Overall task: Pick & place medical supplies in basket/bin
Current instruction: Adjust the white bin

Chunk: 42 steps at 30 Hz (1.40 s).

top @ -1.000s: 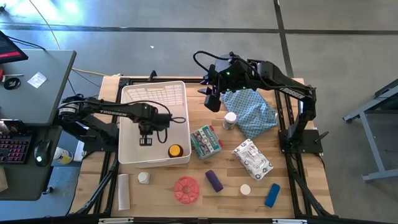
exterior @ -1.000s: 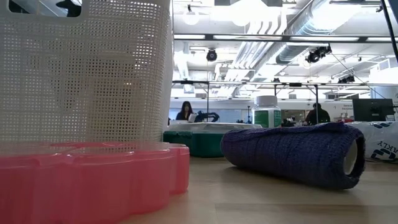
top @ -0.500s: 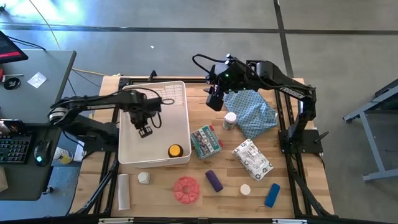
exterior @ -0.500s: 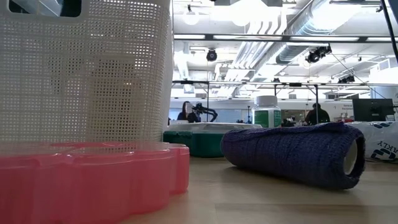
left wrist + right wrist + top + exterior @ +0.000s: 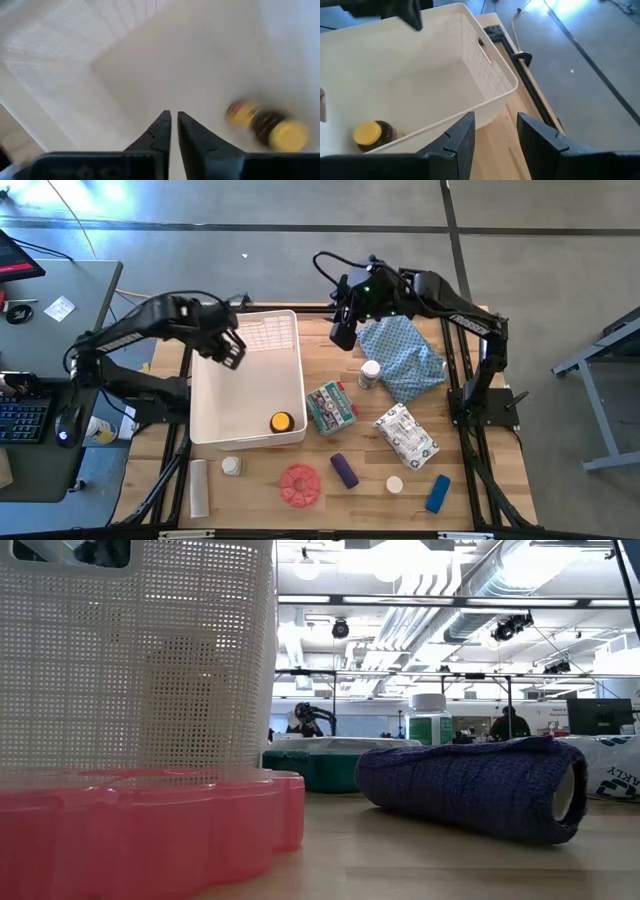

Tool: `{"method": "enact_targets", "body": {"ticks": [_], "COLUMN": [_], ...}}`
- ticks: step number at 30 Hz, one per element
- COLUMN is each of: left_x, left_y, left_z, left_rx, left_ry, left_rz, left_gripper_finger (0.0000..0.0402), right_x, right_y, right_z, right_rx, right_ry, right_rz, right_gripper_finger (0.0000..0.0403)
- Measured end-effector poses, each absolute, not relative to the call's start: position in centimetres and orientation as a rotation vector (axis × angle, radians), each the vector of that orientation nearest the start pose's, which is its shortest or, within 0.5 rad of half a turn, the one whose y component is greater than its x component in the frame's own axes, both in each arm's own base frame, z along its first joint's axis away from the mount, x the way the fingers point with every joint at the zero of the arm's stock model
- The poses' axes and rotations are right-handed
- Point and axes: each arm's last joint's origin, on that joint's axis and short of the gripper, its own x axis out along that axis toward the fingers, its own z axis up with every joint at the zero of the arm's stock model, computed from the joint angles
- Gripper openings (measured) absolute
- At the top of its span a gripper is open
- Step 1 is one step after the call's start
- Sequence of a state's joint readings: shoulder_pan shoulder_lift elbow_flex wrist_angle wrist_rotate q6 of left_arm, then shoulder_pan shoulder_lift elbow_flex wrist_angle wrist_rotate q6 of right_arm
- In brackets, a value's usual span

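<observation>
Amber bottle [image 5: 281, 422] lies in white bin [image 5: 203, 395], near corner. Your L gripper [image 5: 172, 122] hangs over bin's far-left part, fingers nearly closed, empty. R gripper [image 5: 493, 131] beside bin's far-right corner, fingers apart, empty.

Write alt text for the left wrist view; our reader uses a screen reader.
The left pincer, shut and empty, points down into the white bin. One amber bottle with a yellow cap lies on its floor.
</observation>
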<state>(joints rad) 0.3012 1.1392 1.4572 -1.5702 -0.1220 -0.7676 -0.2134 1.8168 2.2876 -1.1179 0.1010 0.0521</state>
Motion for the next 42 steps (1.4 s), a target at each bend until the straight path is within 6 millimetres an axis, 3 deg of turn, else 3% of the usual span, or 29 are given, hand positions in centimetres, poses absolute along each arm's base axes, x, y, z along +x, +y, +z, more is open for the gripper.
{"method": "enact_targets", "body": {"ticks": [6,12,16,26,35,42], "left_x": [12.6,12.5,12.2,8.8,7.3,7.3], "left_y": [4.5,4.6,5.0,7.0,8.3,8.6], "left_z": [40.2,40.2,40.3,40.0,35.3,33.1], "left_rx": [-0.828,-0.796,-0.766,-0.764,-0.963,-0.966], "left_ry": [0.901,0.881,0.837,0.800,0.981,1.082], "left_rz": [0.928,0.963,1.038,1.200,1.150,1.161], "left_gripper_finger": [0.0166,0.0270,0.0310,0.0304,0.0292,0.0291], "right_x": [34.3,34.3,34.1,33.5,33.5,33.5], "right_y": [-7.8,-7.7,-7.6,-7.5,-7.6,-7.8], "right_z": [46.5,46.4,46.2,45.6,45.6,45.6], "right_rx": [0.085,0.097,0.101,0.087,0.083,0.064], "right_ry": [0.648,0.661,0.697,0.788,0.786,0.787], "right_rz": [-0.314,-0.271,-0.269,-0.258,-0.260,-0.258], "right_gripper_finger": [0.0138,0.0138,0.0138,0.0138,0.0138,0.0138]}}
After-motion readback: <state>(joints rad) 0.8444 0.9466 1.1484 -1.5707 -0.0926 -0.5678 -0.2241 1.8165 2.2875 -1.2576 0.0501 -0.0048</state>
